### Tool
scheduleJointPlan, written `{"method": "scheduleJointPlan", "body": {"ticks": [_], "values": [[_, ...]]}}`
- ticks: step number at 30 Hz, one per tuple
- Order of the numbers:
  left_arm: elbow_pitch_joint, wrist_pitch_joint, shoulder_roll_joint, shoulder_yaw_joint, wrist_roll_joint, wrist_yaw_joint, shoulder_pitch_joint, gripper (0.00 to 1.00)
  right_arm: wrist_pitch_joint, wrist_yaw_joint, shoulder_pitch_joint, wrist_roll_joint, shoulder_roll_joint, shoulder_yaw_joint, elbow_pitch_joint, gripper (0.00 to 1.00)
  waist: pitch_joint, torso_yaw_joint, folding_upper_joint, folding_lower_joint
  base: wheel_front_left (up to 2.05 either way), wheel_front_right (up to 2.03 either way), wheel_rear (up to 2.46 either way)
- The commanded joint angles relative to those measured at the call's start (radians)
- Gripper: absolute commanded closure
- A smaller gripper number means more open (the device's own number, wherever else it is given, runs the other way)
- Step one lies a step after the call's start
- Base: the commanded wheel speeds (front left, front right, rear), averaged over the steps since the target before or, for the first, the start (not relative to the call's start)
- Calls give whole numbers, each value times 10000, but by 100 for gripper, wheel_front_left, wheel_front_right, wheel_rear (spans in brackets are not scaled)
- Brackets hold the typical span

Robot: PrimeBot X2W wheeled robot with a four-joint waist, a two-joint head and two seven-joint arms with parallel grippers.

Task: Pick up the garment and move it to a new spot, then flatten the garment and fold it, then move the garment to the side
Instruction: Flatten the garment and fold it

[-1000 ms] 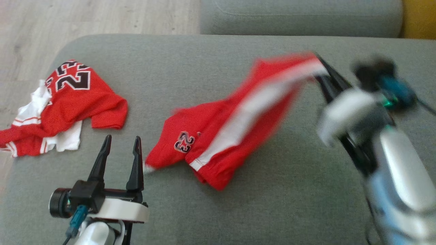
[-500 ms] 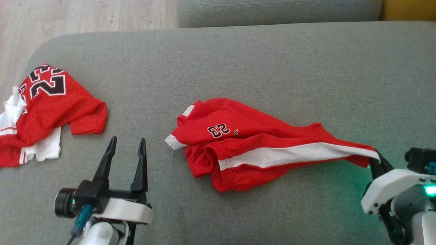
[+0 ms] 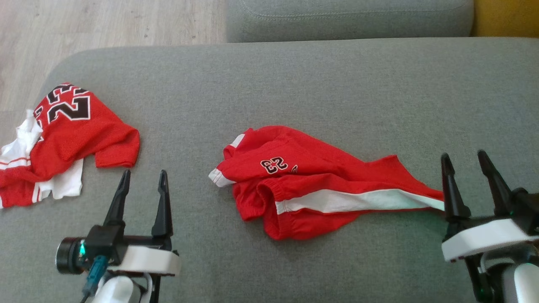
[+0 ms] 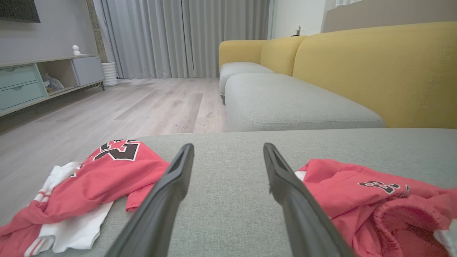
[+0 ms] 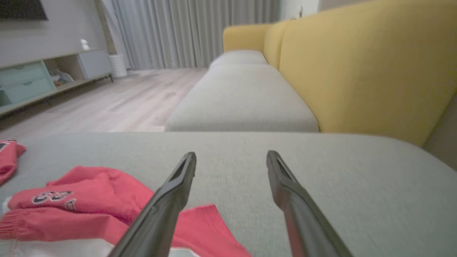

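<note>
I see my left gripper [image 3: 144, 171] and right gripper [image 3: 462, 154] spread and empty, the tip of the red shorts [image 3: 303, 185] hidden behind the right finger, the jersey [image 3: 76, 139] cropped.

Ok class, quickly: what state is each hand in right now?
Left hand: open, holding nothing.
Right hand: open, holding nothing; the red shorts lie on the cushion.

A crumpled red-and-white jersey [image 3: 80, 134] lies on the grey cushion [image 3: 294, 92] beside wooden floor [image 3: 105, 21]
</note>
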Motion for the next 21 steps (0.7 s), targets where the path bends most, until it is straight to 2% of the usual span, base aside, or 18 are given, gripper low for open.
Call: {"method": "scheduleJointPlan", "body": {"ticks": [1,9,21], "values": [[-283,-112,245,525,105,105,-166,0,-314,-7,-150,-114,-167,352,-595,0,-16,-7,0,0,0,0,0],[-445,-116,368,571,241,329,148,0,-571,-7,421,-130,163,724,-1349,0,15,7,0,0,0,0,0],[-700,82,494,416,325,398,117,0,-394,-7,431,-88,297,795,-1413,0,80,42,0,0,0,0,0]]}}
